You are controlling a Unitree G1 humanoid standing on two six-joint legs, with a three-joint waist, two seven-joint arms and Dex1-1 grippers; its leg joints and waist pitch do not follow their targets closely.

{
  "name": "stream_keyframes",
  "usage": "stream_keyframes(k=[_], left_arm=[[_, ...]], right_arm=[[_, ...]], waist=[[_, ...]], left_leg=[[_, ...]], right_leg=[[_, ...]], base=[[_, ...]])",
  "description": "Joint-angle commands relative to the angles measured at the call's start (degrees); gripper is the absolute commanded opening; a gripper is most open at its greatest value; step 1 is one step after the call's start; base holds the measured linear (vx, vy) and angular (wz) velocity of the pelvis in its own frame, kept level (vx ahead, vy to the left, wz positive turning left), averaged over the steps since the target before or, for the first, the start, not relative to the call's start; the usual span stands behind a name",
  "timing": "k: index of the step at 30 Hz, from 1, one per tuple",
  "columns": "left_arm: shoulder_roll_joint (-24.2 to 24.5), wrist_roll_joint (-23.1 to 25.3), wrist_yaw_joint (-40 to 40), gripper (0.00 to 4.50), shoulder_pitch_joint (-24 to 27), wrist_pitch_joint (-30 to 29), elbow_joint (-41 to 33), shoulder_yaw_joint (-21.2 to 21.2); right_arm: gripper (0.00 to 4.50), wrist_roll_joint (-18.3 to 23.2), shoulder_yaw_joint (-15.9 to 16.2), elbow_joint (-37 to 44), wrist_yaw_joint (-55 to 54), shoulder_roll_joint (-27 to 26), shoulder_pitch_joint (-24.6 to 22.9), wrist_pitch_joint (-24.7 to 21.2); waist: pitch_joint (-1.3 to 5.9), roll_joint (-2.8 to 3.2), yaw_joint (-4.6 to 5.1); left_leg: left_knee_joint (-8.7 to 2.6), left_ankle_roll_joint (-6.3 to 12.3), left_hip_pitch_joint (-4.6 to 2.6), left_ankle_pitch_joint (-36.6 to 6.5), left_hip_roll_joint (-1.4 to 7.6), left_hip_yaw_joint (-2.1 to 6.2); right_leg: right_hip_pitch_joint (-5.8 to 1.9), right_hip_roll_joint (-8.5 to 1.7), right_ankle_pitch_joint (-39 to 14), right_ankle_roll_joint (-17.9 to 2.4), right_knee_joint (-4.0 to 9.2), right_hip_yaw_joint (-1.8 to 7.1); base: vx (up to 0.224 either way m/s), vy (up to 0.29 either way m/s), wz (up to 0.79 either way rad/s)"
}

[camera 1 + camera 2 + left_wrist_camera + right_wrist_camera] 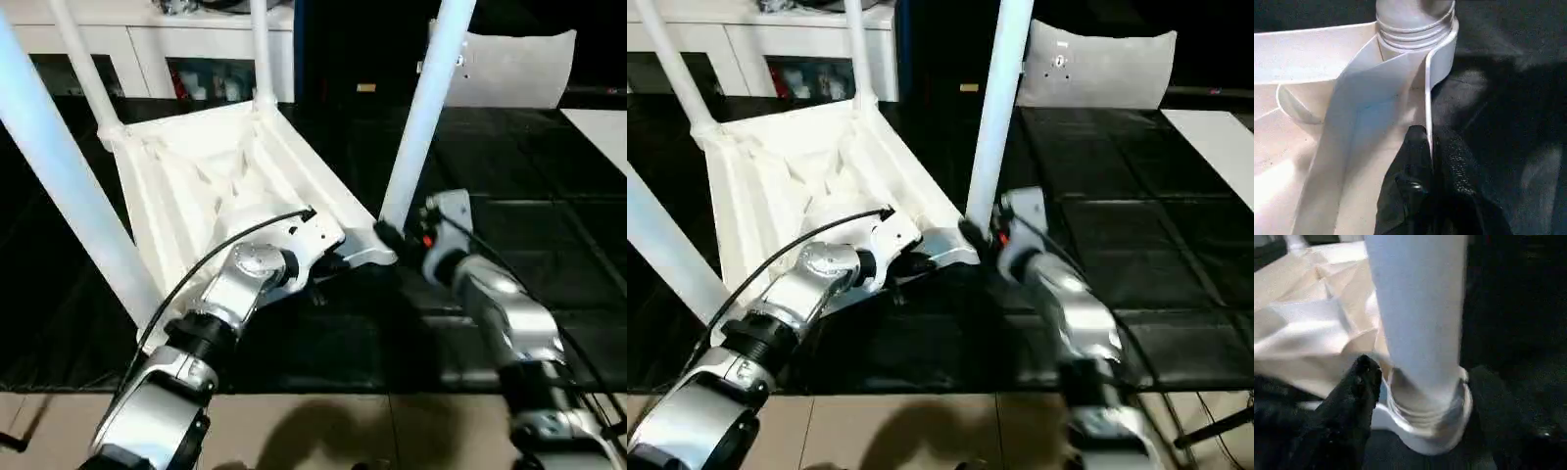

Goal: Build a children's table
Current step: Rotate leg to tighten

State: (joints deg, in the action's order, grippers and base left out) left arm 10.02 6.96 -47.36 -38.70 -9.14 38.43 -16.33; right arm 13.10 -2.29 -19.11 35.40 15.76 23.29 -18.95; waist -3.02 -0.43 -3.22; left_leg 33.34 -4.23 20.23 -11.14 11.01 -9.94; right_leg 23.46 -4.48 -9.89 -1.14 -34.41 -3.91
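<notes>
On the black floor mat (549, 255), the upside-down white plastic square table top (211, 181) w/ X ribs is tilted, 4 long tapered white legs (428, 103) standing in its corners. Left gripper (1431, 161) is pinched on the top's rim; right gripper (1415, 396) sits apart around the near leg's base.

Children's table (794, 186) lying upside down on black floor (1136, 245), ribbed underside facing up, legs rising from corner sockets. Left pincer (921, 257) reaching to near rim. Right pincer (980, 235) sitting at base of near leg (997, 98). White cabinet (774, 44) standing behind.
</notes>
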Motion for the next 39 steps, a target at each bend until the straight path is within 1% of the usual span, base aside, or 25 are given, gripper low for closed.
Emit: stream_keyframes(k=[1, 2, 3, 4, 5, 7, 10, 11, 12, 14, 15, 16, 17, 18, 19, 22, 24, 26, 30, 31, 32, 34, 37, 38, 39], left_arm=[[1.5, -1.5, -4.9, 0.0, 1.4, 4.1, -1.3, -0.4], [2.3, -1.5, -6.7, 0.0, 1.6, 5.4, -1.4, -0.9], [3.0, -1.7, -8.4, 0.0, 1.8, 7.2, -1.6, -1.3], [3.7, -2.1, -10.5, 0.0, 2.2, 8.5, -2.0, -1.7], [5.2, -2.5, -13.3, 0.0, 2.3, 10.7, -2.0, -2.4], [5.6, -2.5, -14.0, 0.0, 2.3, 11.3, -2.0, -2.6], [7.9, -2.8, -19.0, 0.0, 2.3, 13.7, -2.0, -3.7], [9.4, -3.0, -23.2, 0.0, 2.7, 15.2, -2.6, -4.7], [9.4, -3.0, -23.2, 0.0, 2.7, 15.2, -2.6, -4.7], [10.4, -3.1, -26.5, 0.0, 3.0, 16.3, -3.4, -5.7], [10.7, -3.1, -27.6, 0.0, 3.1, 16.9, -3.7, -6.0], [11.1, -3.2, -29.1, 0.0, 3.1, 17.6, -4.0, -6.6], [11.4, -3.3, -30.3, 0.0, 3.2, 18.2, -4.3, -7.2], [11.5, -3.3, -30.8, 0.0, 3.2, 18.4, -4.5, -7.4], [11.8, -3.2, -32.0, 0.0, 3.1, 19.1, -4.7, -8.2], [11.7, -2.7, -32.7, 0.0, 2.6, 19.9, -4.3, -8.9], [11.4, -2.6, -32.8, 0.0, 2.4, 20.1, -4.1, -8.9], [11.3, -2.8, -33.3, 0.0, 2.4, 20.3, -4.2, -8.9], [11.2, -2.9, -33.5, 0.0, 2.5, 20.4, -4.3, -9.1], [11.2, -2.9, -33.6, 0.0, 2.6, 20.6, -4.2, -9.1], [11.2, -2.9, -33.3, 0.0, 2.7, 20.5, -3.9, -9.1], [11.3, -2.8, -32.9, 0.0, 2.8, 20.3, -3.7, -8.9], [10.8, -2.7, -30.3, 0.0, 3.1, 17.7, -3.7, -7.8], [9.9, -2.9, -27.7, 0.0, 3.2, 14.5, -4.0, -6.8], [8.6, -3.6, -25.2, 0.0, 3.3, 11.1, -4.6, -5.7]], right_arm=[[3.38, 0.9, 0.0, 1.6, 4.7, 2.1, -0.4, 1.5], [3.38, 0.3, 0.6, 1.7, 6.4, 3.4, -0.8, 2.5], [3.53, 0.1, 1.0, 2.0, 7.8, 4.4, -1.2, 2.9], [3.64, 0.6, 1.2, 2.6, 9.9, 5.6, -1.7, 2.8], [3.64, 1.2, 2.0, 3.3, 13.8, 7.8, -2.5, 3.6], [3.64, 1.4, 2.3, 3.4, 15.0, 8.5, -2.6, 4.0], [3.64, 2.3, 4.2, 4.3, 22.2, 11.1, -3.6, 5.3], [3.64, 4.0, 5.7, 5.9, 27.8, 12.8, -4.5, 4.4], [3.64, 4.0, 5.7, 5.9, 27.8, 12.8, -4.5, 4.4], [3.5, 4.9, 6.9, 7.1, 31.4, 14.0, -5.1, 3.3], [3.4, 5.2, 7.4, 7.4, 32.6, 14.3, -5.2, 2.8], [3.4, 5.7, 8.0, 8.0, 34.2, 14.8, -5.4, 2.2], [3.19, 6.1, 8.4, 8.3, 35.4, 15.0, -5.5, 1.6], [3.19, 6.2, 8.6, 8.3, 35.9, 15.2, -5.4, 1.4], [3.08, 6.6, 9.1, 8.5, 37.3, 15.4, -5.5, 0.9], [2.76, 7.3, 9.6, 8.4, 38.9, 15.9, -5.7, 0.6], [2.68, 6.4, 9.6, 7.7, 38.2, 15.6, -5.7, 1.5], [2.4, 6.2, 9.7, 7.0, 38.1, 15.5, -5.7, 1.8], [2.15, 7.0, 9.6, 7.2, 38.8, 15.3, -5.9, 0.6], [2.09, 7.3, 9.6, 7.3, 38.9, 15.3, -5.9, 0.2], [2.06, 8.2, 9.6, 8.1, 39.2, 15.3, -6.3, -0.9], [2.03, 8.8, 9.5, 8.7, 39.1, 15.2, -6.4, -1.6], [2.02, 10.0, 8.7, 9.8, 37.0, 13.7, -6.7, -3.0], [2.02, 9.8, 8.2, 10.3, 33.3, 11.9, -6.8, -4.4], [2.02, 8.7, 8.0, 10.7, 28.9, 10.1, -6.8, -5.5]], waist=[[3.69, -1.18, -0.57], [3.66, -1.15, -0.65], [3.65, -1.01, -0.68], [3.75, -1.28, -0.72], [3.74, -1.21, -0.73], [3.72, -1.09, -0.92], [3.83, -0.99, -1.18], [3.85, -1.16, -1.62], [3.84, -1.02, -1.94], [3.83, -1.06, -2.32], [3.78, -1.42, -2.53], [3.77, -1.28, -2.66], [3.76, -0.95, -2.91], [3.72, -1.14, -2.97], [3.7, -1.03, -3.19], [3.64, -1.07, -3.65], [3.61, -1.2, -3.74], [3.67, -1.24, -3.83], [3.72, -1.32, -3.82], [3.73, -0.63, -3.89], [3.75, -1.17, -3.79], [3.82, -1.23, -3.85], [3.78, -1.06, -3.84], [3.7, -1.12, -3.74], [3.45, -0.72, -3.69]], left_leg=[[-3.17, 4.98, 0.39, -7.1, 1.44, 0.11], [-3.23, 4.87, 0.35, -7.4, 1.49, 0.16], [-3.26, 4.68, 0.39, -7.4, 1.51, 0.19], [-3.24, 4.7, 0.3, -7.4, 1.59, 0.19], [-3.24, 4.75, 0.27, -7.3, 1.7, 0.22], [-3.19, 5.03, 0.18, -7.4, 1.82, 0.16], [-3.12, 5.53, 0.13, -6.8, 1.94, 0.14], [-3.07, 5.88, 0.01, -6.9, 1.99, 0.08], [-3.08, 6.01, -0.07, -6.9, 2.08, 0.1], [-3.08, 6.06, -0.05, -6.5, 2.24, 0.03], [-3.08, 6.1, 0.02, -6.5, 2.26, 0.03], [-3.12, 6.0, -0.04, -6.6, 2.36, 0.03], [-3.15, 5.72, -0.11, -7.0, 2.48, 0.08], [-3.18, 5.33, -0.11, -7.2, 2.48, 0.03], [-3.22, 4.83, -0.24, -7.9, 2.51, 0.0], [-3.27, 4.1, -0.33, -8.4, 2.48, 0.01], [-3.32, 3.58, -0.29, -8.7, 2.43, 0.04], [-3.32, 3.17, -0.27, -8.6, 2.37, 0.11], [-3.26, 3.28, -0.13, -8.1, 2.27, 0.13], [-3.25, 3.17, -0.22, -8.2, 2.27, 0.18], [-3.23, 3.28, -0.15, -8.0, 2.24, 0.12], [-3.2, 3.41, -0.17, -7.6, 2.29, 0.13], [-3.18, 3.32, -0.11, -7.7, 2.25, 0.11], [-3.26, 3.05, -0.14, -8.2, 2.23, 0.08], [-3.48, 2.3, -0.23, -9.2, 2.24, 0.23]], right_leg=[[-3.76, -3.59, -14.7, -9.2, 4.51, 2.5], [-3.68, -3.62, -15.6, -9.0, 4.55, 2.44], [-3.67, -3.65, -15.8, -9.0, 4.5, 2.46], [-3.61, -3.57, -15.5, -9.0, 4.46, 2.43], [-3.56, -3.62, -15.0, -9.4, 4.27, 2.47], [-3.49, -3.68, -14.1, -9.9, 4.24, 2.53], [-3.44, -3.65, -11.1, -11.4, 3.74, 2.53], [-3.51, -3.69, -10.3, -12.0, 3.69, 2.53], [-3.54, -3.7, -10.1, -12.2, 3.58, 2.53], [-3.42, -3.7, -8.9, -12.6, 3.32, 2.52], [-3.51, -3.7, -9.2, -12.6, 3.23, 2.44], [-3.45, -3.78, -9.6, -12.5, 3.27, 2.49], [-3.37, -3.87, -10.1, -12.5, 3.33, 2.51], [-3.32, -3.84, -10.2, -12.5, 3.33, 2.53], [-3.24, -3.87, -11.0, -12.4, 3.43, 2.56], [-3.19, -3.96, -12.7, -11.8, 3.62, 2.6], [-3.21, -4.0, -13.6, -11.4, 3.69, 2.61], [-3.23, -4.04, -14.1, -10.9, 3.69, 2.58], [-3.31, -3.98, -13.7, -10.6, 3.63, 2.58], [-3.23, -3.98, -13.6, -10.7, 3.62, 2.59], [-3.36, -3.86, -13.1, -10.7, 3.62, 2.55], [-3.33, -3.9, -12.5, -10.9, 3.5, 2.53], [-3.32, -3.88, -12.1, -11.2, 3.54, 2.54], [-3.33, -3.87, -13.0, -11.0, 3.61, 2.55], [-3.14, -3.9, -15.4, -10.5, 3.8, 2.56]], base=[[0.0, 0.0, 0.0], [0.0, 0.0, 0.0], [0.0, 0.0, 0.0], [0.0, 0.0, 0.0], [0.0, 0.0, 0.0], [0.0, 0.0, 0.0], [0.0, 0.0, 0.0], [0.0, 0.0, 0.0], [0.0, 0.0, 0.0], [0.0, 0.0, 0.0], [0.0, 0.0, 0.0], [0.0, 0.0, 0.0], [0.0, 0.0, 0.0], [0.0, 0.0, 0.0], [0.0, 0.0, 0.0], [0.0, 0.0, 0.0], [0.0, 0.0, 0.0], [0.0, 0.0, 0.0], [0.0, 0.0, 0.0], [0.0, 0.0, 0.0], [0.0, 0.0, 0.0], [0.0, 0.0, 0.0], [0.0, 0.0, 0.0], [0.0, 0.0, 0.0], [0.0, 0.0, 0.0]])
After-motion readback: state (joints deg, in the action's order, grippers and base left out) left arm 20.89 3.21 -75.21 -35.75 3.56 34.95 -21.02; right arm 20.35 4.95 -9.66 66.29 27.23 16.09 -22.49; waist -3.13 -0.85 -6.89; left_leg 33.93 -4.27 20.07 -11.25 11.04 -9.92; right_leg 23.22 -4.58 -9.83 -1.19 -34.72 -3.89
